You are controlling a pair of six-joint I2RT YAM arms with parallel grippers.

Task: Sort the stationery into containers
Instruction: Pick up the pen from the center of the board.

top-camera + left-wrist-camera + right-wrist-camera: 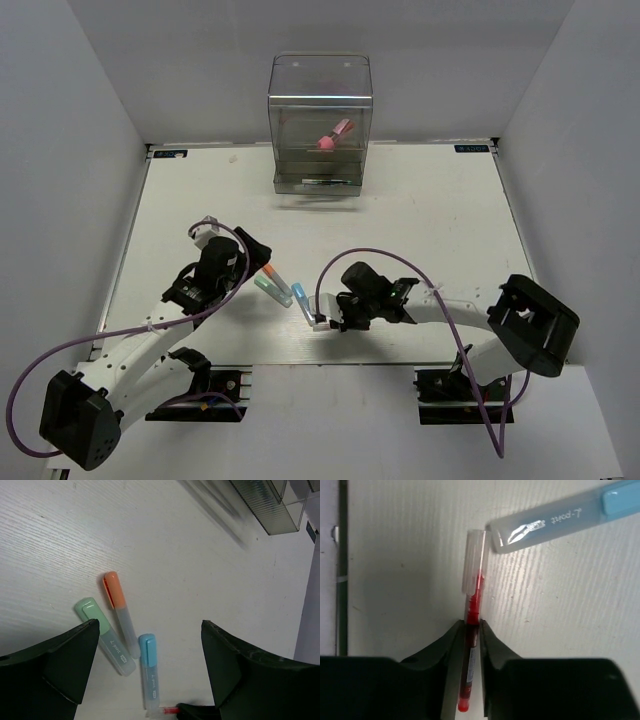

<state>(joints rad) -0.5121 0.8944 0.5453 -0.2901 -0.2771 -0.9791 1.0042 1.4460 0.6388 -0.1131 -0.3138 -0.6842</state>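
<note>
One thin clear-capped red pen [476, 587] pinched by the nearer arm
Close to the bases, the right gripper [471, 627] is clamped on it, long axis running straight out between the jaws; the left gripper [150, 627] gapes wide over three short capped markers [122, 615]; the tall transparent drawer box [320, 80] stands well beyond.

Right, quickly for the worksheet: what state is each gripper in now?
Left gripper: open, holding nothing.
Right gripper: shut on the thin red pen with a clear plastic cap.
</note>
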